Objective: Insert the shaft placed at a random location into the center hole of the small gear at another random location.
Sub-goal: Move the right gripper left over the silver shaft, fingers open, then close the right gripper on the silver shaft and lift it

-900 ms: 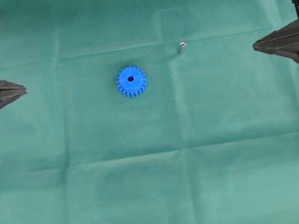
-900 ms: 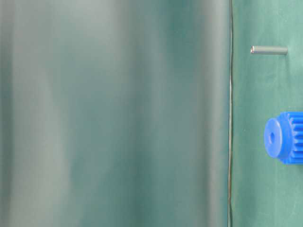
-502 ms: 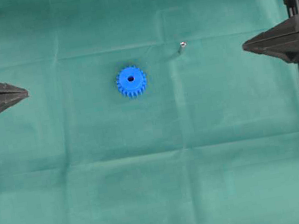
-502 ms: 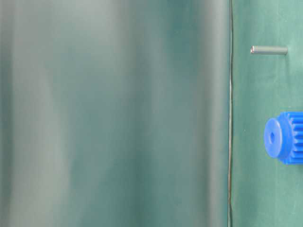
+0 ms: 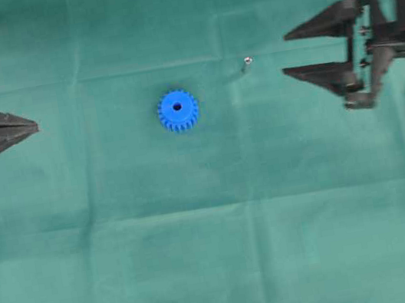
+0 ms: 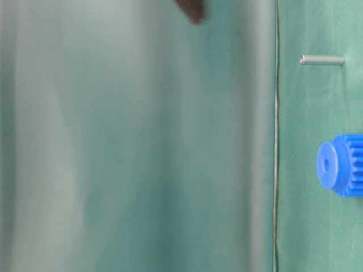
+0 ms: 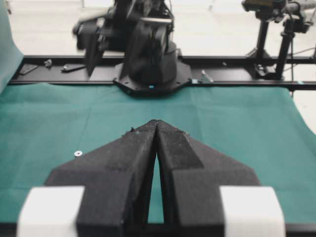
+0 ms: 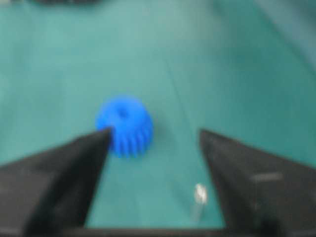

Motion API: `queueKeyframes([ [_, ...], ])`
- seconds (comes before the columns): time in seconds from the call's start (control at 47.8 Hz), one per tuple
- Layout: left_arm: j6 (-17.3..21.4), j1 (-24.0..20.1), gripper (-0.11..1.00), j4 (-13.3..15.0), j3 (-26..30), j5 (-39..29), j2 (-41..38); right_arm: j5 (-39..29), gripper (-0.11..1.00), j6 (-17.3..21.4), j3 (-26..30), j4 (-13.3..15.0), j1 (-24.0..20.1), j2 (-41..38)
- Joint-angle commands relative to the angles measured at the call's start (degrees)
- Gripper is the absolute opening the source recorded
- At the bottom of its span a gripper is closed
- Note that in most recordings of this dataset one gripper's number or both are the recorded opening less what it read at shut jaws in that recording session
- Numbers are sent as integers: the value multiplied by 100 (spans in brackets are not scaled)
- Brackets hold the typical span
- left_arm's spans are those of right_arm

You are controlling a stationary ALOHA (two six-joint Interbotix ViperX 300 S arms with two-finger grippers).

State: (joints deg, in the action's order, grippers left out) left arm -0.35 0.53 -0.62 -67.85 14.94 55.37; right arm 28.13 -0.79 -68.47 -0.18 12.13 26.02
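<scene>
The small blue gear (image 5: 178, 110) lies flat on the green cloth near the middle, its dark center hole (image 5: 177, 107) facing up. It also shows in the table-level view (image 6: 340, 165) and, blurred, in the right wrist view (image 8: 125, 125). The shaft (image 5: 246, 64) stands on the cloth to the gear's right; it also shows in the table-level view (image 6: 322, 59) and in the right wrist view (image 8: 198, 200). My right gripper (image 5: 284, 54) is open and empty, its fingertips just right of the shaft. My left gripper (image 5: 34, 129) is shut and empty at the far left.
The green cloth (image 5: 216, 235) covers the whole table, with fold creases. The right arm's base (image 7: 150, 59) stands at the far side in the left wrist view, with a black rail and stands behind it.
My right gripper has opened and moved left toward the shaft. The left gripper, gear and shaft have not moved.
</scene>
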Motion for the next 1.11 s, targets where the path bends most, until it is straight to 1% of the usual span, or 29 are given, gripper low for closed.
queueKeyframes([
  [0.0,-9,9,0,-18,158,26,-35,457,87,44,97,-9,97,-501],
  [0.105,-9,9,0,-18,158,26,-35,1046,82,44,123,-26,220,-1187],
  [0.188,-9,9,0,-18,149,26,-35,1336,82,44,176,-79,308,-1626],
  [0.335,-18,9,0,-18,149,26,-44,1600,81,18,352,-158,431,-2329],
  [0.481,-26,9,0,-18,141,18,-62,1740,81,-44,527,-255,527,-2777],
  [0.586,-26,9,0,-18,141,0,-70,1819,81,-88,606,-325,580,-2997],
  [0.669,-35,9,0,-18,141,0,-70,1828,81,-97,650,-325,589,-3111],
  [1.004,-44,9,0,-18,141,-35,-70,1802,80,-97,668,-325,589,-3173],
  [1.088,-44,9,0,-18,141,-44,-70,1767,78,-97,668,-325,589,-3182],
])
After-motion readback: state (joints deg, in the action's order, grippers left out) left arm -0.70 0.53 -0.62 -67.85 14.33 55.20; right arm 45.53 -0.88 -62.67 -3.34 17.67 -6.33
